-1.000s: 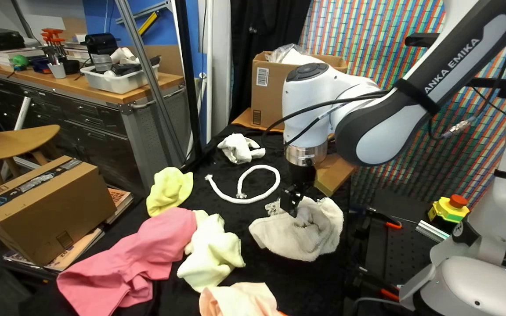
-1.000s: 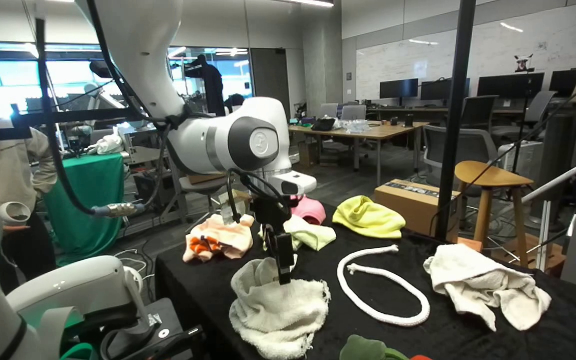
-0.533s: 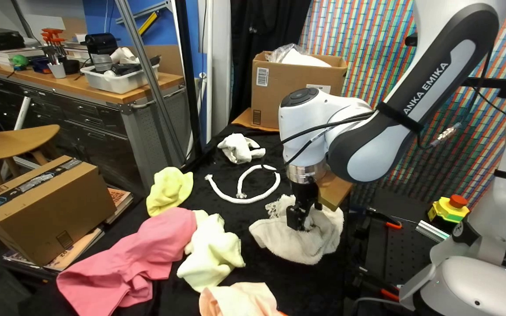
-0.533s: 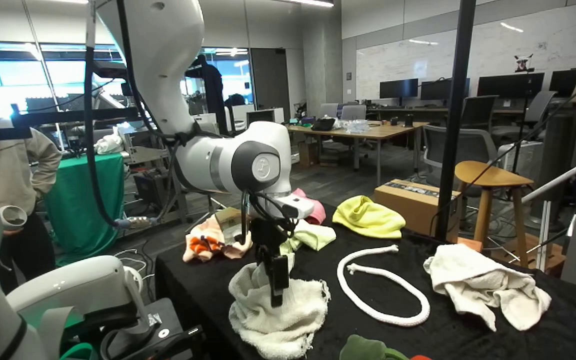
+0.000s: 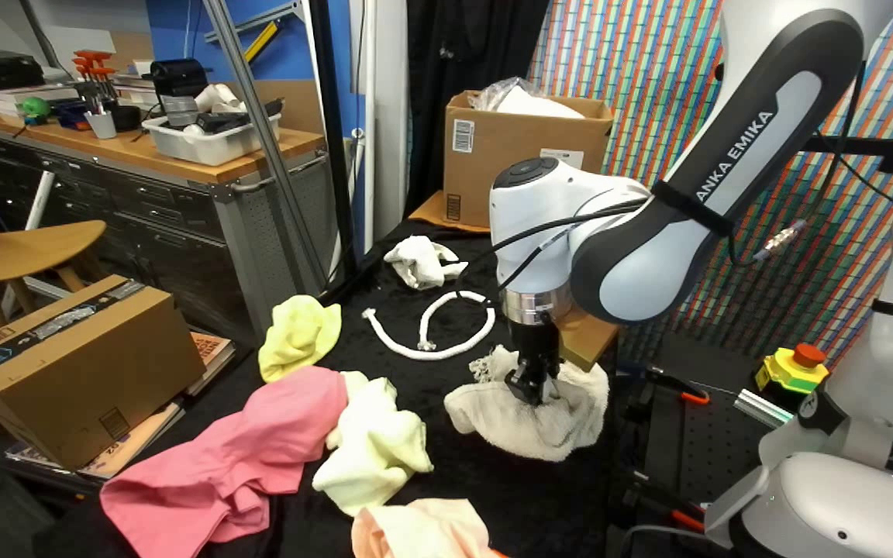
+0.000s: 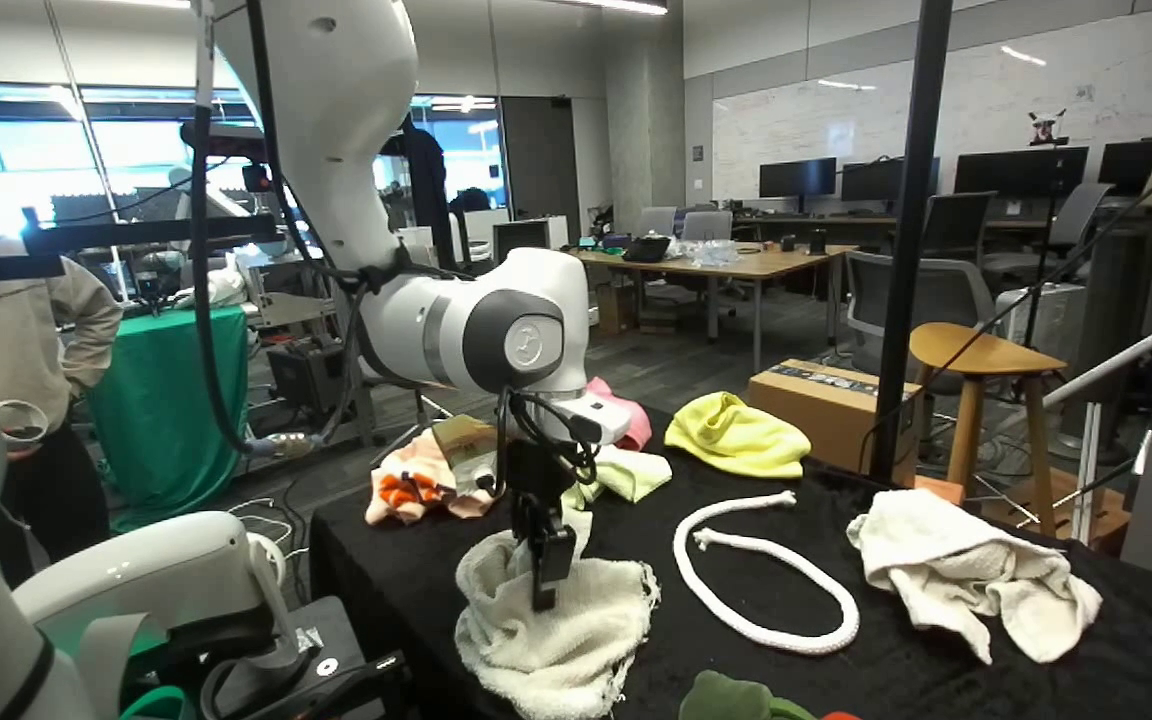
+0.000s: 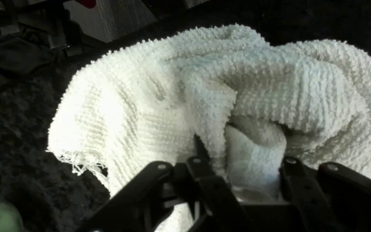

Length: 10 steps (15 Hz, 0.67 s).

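While the off-white terry towel (image 6: 591, 635) lies unraised on the black tablecloth (image 6: 916, 690), lower centre in an exterior view, reaching looks done: the black two-fingered gripper (image 7: 244, 156) straddles a fold; whether clenched, I cannot tell.

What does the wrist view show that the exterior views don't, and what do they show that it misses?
Only the wrist view clearly shows both fingers of the hand, side by side, with a fold of the pale towel between them; whether they pinch it, I can't tell.

Only the exterior views, both of them, show the white rope, the yellow cloth, the pink cloth and the cardboard box with dark tape.

All share the hand, the towel with its frayed edge and the black cover beneath it.
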Available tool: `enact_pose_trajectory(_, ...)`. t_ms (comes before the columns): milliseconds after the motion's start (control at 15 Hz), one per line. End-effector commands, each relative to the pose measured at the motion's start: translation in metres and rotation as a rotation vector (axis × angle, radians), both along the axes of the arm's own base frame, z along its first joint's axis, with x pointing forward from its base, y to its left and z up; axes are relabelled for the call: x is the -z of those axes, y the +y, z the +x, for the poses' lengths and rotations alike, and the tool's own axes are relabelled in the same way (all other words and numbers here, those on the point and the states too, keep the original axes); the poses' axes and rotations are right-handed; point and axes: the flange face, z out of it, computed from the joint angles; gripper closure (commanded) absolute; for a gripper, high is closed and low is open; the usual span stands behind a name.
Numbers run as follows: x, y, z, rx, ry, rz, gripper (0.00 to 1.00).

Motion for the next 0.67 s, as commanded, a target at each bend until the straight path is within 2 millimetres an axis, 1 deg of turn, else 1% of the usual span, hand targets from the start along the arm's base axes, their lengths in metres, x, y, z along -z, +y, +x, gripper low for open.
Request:
enact_pose_trajectory(0, -0.008, -0.001, 0.004, -0.008, -0.025, 0.041, 0.93)
enact_pose_trajectory(67, -0.011, -0.001, 0.004, -0.010, -0.034, 0.054, 0.95)
enact_pose_trajectory(133, -0.014, 0.000, 0.005, -0.015, -0.044, 0.069, 0.99)
enact_pose_trajectory(267, -0.024, 0.000, 0.007, -0.037, -0.071, 0.138, 0.99)
enact_pose_trajectory(333, -0.030, 0.001, 0.008, -0.046, -0.087, 0.173, 0.95)
enact_pose_trajectory(467, -0.049, 0.003, 0.009, -0.083, -0.124, 0.242, 0.95)
enact_pose_trajectory(600, -0.072, 0.006, 0.012, -0.130, -0.163, 0.279, 0.97)
